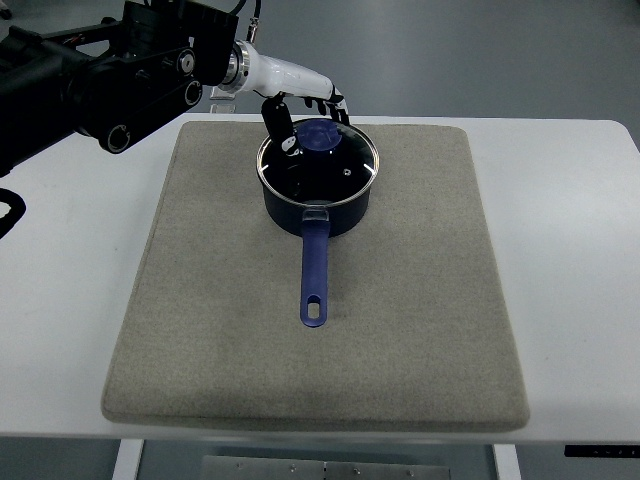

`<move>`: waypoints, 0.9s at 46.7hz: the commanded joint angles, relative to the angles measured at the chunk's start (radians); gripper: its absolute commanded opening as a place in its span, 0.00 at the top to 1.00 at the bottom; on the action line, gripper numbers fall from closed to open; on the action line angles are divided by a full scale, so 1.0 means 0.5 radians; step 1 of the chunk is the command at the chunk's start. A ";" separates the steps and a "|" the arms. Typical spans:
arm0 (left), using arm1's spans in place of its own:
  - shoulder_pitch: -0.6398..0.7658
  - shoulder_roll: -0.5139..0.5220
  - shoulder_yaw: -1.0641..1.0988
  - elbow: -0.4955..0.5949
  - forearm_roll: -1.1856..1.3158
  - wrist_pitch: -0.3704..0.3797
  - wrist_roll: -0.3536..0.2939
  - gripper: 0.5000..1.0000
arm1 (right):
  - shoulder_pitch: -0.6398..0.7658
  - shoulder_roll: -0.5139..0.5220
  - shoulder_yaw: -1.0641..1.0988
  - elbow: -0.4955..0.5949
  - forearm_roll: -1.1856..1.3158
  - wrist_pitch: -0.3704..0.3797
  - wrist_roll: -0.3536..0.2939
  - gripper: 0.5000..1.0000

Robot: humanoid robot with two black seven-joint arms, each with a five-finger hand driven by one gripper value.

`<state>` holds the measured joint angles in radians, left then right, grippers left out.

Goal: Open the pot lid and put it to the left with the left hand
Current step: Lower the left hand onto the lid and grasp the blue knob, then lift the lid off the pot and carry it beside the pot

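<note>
Black arm links come in from the upper left of my view and end in the white-shelled left hand (300, 100), which hangs over the far rim of the dark blue saucepan (318, 205). Its dark fingers (278, 122) curl down around the blue round knob (321, 136) of the glass lid with the steel rim (345, 170). I judge them to be at or just beside the knob, but I cannot tell from here whether they have truly closed on it or only bracket it.

The lid sits flat and fully seated on the saucepan, directly beneath the hand, so I read the task as barely begun: the reach is made, while the lift and the set-down to the left are all ahead. Left of the hand, the grey felt mat (200, 300) offers bare room for the lid.

Below the hand, the saucepan's long blue handle (314, 270) points toward me. Through the glass the interior looks dark; I cannot see whether anything is inside. No right hand shows on my screen.
</note>
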<state>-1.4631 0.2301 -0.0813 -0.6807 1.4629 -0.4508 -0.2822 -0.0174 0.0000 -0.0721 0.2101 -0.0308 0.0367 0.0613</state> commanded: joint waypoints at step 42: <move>-0.145 -0.003 0.000 0.002 -0.033 -0.019 0.000 1.00 | -0.002 0.000 0.000 0.000 0.000 0.000 0.000 0.17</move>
<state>-1.5190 0.2204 -0.0812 -0.6795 1.4538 -0.4601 -0.2823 -0.0180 0.0000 -0.0721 0.2102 -0.0308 0.0375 0.0613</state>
